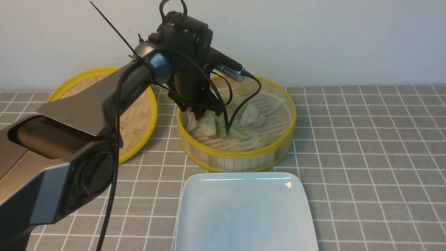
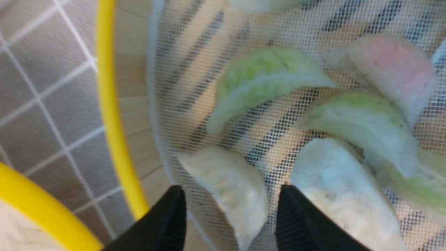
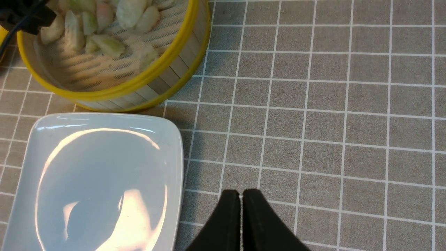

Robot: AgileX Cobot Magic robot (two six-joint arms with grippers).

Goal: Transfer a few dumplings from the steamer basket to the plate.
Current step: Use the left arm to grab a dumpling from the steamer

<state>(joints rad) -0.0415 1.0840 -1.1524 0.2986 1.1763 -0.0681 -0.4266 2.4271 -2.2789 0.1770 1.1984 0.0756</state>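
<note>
The steamer basket [image 1: 237, 153] stands mid-table with several dumplings [image 1: 249, 115] on its mesh-lined floor. My left gripper [image 2: 231, 209] is down inside its left part, open, its jaws on either side of a cream dumpling [image 2: 230, 184] with a gap on both sides. Green dumplings [image 2: 258, 76] and a pink one [image 2: 393, 62] lie beyond. The white plate [image 1: 244, 212] lies in front of the basket, with nothing on it. My right gripper [image 3: 241, 209] is shut and empty above the tablecloth, right of the plate [image 3: 97, 174]. The basket also shows in the right wrist view [image 3: 139, 83].
The flat woven lid [image 1: 139, 115] with a yellow rim lies left of the basket, partly behind my left arm. A grey checked tablecloth [image 1: 366, 157] covers the table. A white wall stands behind.
</note>
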